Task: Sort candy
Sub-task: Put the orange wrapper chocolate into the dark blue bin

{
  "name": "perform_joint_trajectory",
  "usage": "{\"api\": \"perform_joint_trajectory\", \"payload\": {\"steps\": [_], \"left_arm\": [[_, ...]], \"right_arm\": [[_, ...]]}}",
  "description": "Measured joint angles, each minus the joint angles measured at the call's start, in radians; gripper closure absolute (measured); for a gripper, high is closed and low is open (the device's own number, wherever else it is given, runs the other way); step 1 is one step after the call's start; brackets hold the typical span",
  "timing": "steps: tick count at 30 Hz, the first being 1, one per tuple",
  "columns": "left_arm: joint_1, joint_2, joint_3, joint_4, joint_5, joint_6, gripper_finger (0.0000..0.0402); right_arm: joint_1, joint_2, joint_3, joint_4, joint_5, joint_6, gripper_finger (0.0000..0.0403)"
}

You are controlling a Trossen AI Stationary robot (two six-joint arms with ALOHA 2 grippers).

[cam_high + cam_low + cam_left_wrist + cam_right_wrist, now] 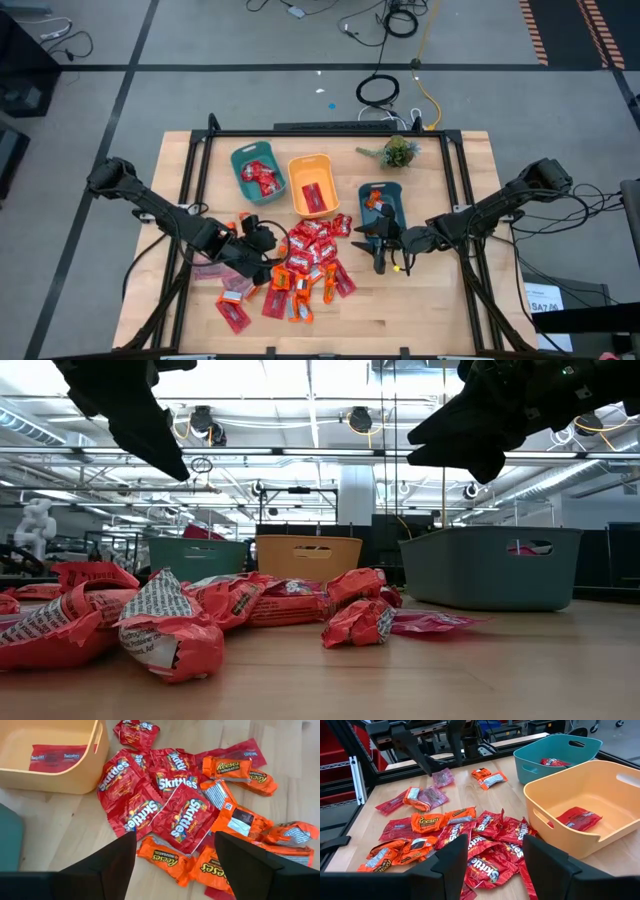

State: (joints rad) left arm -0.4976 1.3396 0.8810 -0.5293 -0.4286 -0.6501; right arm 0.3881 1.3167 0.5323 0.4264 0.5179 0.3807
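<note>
1. Overhead, the left gripper (262,238) hovers at the near-left edge of the candy (312,262) heap on the table (455,300), its jaws released and empty. The right gripper (384,243) hangs just off the heap's right side, beside a small teal bin (383,201). An orange bin (313,184) and a larger teal bin (257,174) sit beyond the heap, the orange one with one wrapper inside, the teal one with a few.
2. At table height, both grippers hang above the wood with nothing between their jaws; red wrappers (160,625) lie in front, the three bins behind.
3. From the left wrist, the two dark fingers (112,865) stand well apart. Orange Reese's packets (165,859) lie directly between and just ahead of them, red Skittles packs (185,817) farther ahead, and the orange bin beyond holds one red Twizzlers wrapper (57,756).
4. From the right wrist, the fingers (452,862) are parted and empty, with red Skittles packs (490,862) between them on the table. The orange bin stands just beside one finger.
</note>
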Motion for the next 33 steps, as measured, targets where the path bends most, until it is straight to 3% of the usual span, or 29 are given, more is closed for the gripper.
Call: {"api": "perform_joint_trajectory", "payload": {"steps": [4, 13, 19, 33], "left_arm": [[0.0, 0.0, 0.0, 0.008, 0.0, -0.018, 0.0121], [0.001, 0.004, -0.034, -0.009, -0.06, -0.274, 0.012], [0.005, 0.07, -0.061, -0.009, -0.062, -0.386, 0.012], [0.103, 0.292, -0.064, 0.086, 0.105, -0.398, 0.012]], "right_arm": [[0.0, 0.0, 0.0, -0.009, 0.0, 0.0, 0.0222], [0.0, 0.0, 0.0, -0.01, 0.0, 0.0, 0.0222], [0.0, 0.0, 0.0, -0.01, 0.0, 0.0, 0.0222], [0.0, 0.0, 0.0, -0.01, 0.0, 0.0, 0.0222]]}}
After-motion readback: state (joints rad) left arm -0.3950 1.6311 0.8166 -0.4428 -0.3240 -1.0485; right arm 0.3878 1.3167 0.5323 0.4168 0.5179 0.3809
